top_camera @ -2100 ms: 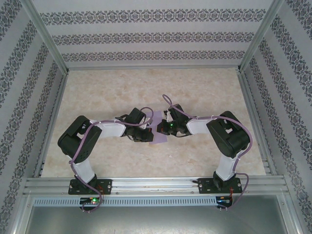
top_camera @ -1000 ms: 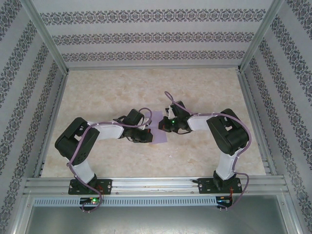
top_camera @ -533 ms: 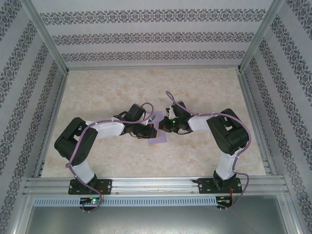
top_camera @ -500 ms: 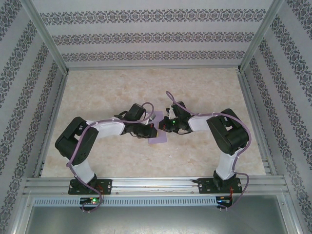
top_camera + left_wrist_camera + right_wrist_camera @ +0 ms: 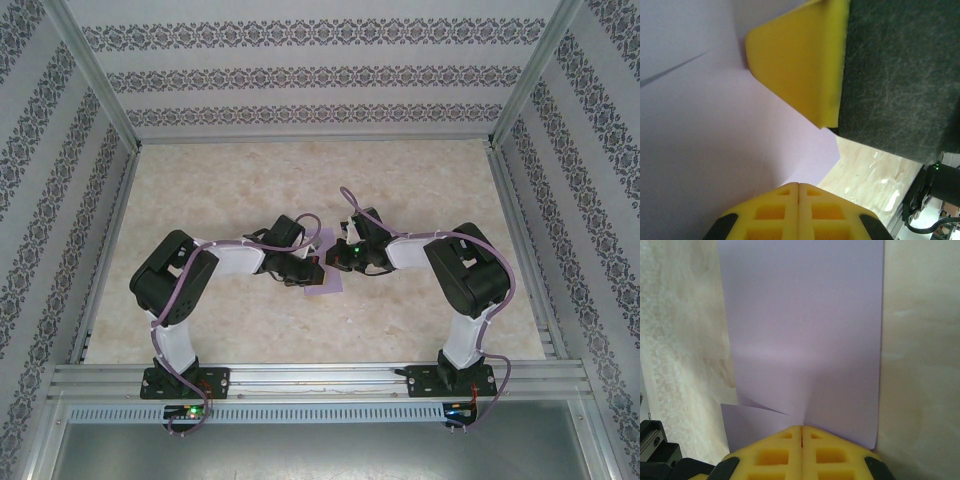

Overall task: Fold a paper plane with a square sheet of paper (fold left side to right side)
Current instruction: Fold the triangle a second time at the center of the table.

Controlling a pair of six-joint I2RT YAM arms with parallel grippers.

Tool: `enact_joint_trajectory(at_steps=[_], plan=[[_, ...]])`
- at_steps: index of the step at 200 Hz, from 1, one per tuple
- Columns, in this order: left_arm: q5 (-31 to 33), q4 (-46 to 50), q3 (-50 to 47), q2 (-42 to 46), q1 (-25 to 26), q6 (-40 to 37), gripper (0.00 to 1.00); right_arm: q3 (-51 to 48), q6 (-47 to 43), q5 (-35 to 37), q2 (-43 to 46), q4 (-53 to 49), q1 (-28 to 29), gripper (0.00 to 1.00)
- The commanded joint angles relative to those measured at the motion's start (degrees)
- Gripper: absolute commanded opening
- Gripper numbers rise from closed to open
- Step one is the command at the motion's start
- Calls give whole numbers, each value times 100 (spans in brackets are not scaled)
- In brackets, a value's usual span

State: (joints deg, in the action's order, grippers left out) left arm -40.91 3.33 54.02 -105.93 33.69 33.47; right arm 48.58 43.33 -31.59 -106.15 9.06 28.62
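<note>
Two claws meet at the lilac square sheet of paper point(image 5: 800, 315), which lies as a rectangle near the middle of the marble-patterned table point(image 5: 920, 340), between the two wrists in the top view. The left claw point(image 5: 798, 186) has its yellow fingers pressed together with no gap, and the paper runs right up to their tips. The right claw point(image 5: 801, 428) is likewise closed tight, resting at the sheet's near edge. Just left of its fingertips, a small pointed flap of the paper lifts off the layer beneath.
</note>
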Motion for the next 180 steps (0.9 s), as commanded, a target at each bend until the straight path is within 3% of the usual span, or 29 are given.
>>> enact_joint_trajectory(at_steps=[1,180], plan=[[68,-104,142,-115,15,-121,0,-166,-41,276,-266,-459,-5,0],[550,115,-97,-170,5,-391,0,-184,-132,364,-295,-615,-15,0]])
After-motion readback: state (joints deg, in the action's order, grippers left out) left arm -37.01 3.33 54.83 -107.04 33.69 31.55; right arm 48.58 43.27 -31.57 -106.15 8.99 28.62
